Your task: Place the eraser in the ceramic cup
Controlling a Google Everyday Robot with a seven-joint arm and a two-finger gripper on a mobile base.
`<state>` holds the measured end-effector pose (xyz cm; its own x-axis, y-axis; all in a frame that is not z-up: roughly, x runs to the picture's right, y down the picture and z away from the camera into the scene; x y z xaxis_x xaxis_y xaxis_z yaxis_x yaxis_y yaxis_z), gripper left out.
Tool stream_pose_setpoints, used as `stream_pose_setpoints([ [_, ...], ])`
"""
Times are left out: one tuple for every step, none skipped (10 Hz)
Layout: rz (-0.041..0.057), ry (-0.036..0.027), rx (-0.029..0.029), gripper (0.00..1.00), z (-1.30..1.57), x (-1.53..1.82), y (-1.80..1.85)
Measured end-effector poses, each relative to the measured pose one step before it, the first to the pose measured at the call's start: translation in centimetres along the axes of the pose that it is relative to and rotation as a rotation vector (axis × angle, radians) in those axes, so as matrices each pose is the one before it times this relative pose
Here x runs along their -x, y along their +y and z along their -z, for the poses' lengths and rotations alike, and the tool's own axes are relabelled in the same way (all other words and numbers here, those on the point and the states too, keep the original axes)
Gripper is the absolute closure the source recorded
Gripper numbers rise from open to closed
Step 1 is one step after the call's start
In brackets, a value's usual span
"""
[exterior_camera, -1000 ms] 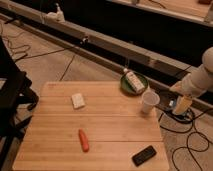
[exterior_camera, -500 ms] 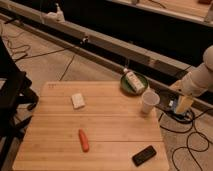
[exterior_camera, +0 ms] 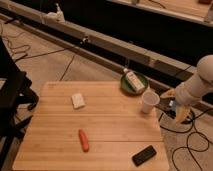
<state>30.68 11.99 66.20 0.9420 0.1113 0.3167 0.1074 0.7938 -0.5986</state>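
Note:
The black eraser [exterior_camera: 144,155] lies flat on the wooden table [exterior_camera: 110,125] near its front right corner. The white ceramic cup [exterior_camera: 149,101] stands upright near the table's right edge, behind the eraser. My gripper [exterior_camera: 175,106] hangs off the table's right side, just right of the cup and apart from it, at the end of the white arm [exterior_camera: 200,82]. It holds nothing that I can see.
A whitish square block [exterior_camera: 77,100] lies at the table's left middle. An orange stick [exterior_camera: 84,140] lies at the front middle. A green plate [exterior_camera: 134,83] with a packet on it sits at the back right. Cables lie on the floor on the right.

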Motion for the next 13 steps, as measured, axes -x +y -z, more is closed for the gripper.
stream_pose_setpoints([
  [0.02345,-0.00530,0.02259,0.20,-1.256,0.174,1.239],
  [0.02601,-0.00980,0.02420,0.20,-1.390,0.302,1.431],
  [0.01259,-0.00726,0.01368,0.20,-0.890,0.178,0.962],
  [0.00703,-0.00881,0.01231,0.20,-0.813,0.213,0.892],
  [0.00509,-0.01260,0.01573,0.20,-0.851,0.301,0.938],
  [0.00175,-0.01167,0.01009,0.20,-0.495,0.252,0.523],
  [-0.00016,-0.00437,0.00717,0.20,-0.089,0.084,0.242],
  [0.00162,-0.00028,0.00197,0.20,-0.033,0.055,-0.020],
  [0.00009,-0.00019,0.00053,0.20,0.000,0.009,0.014],
  [-0.00035,0.00006,0.00023,0.20,0.002,-0.015,0.023],
  [0.00053,-0.00001,-0.00002,0.20,-0.003,0.021,-0.036],
  [0.00213,0.00105,0.00344,0.20,-0.131,0.025,0.034],
  [0.00414,-0.00138,0.01176,0.20,-0.455,0.076,0.219],
])
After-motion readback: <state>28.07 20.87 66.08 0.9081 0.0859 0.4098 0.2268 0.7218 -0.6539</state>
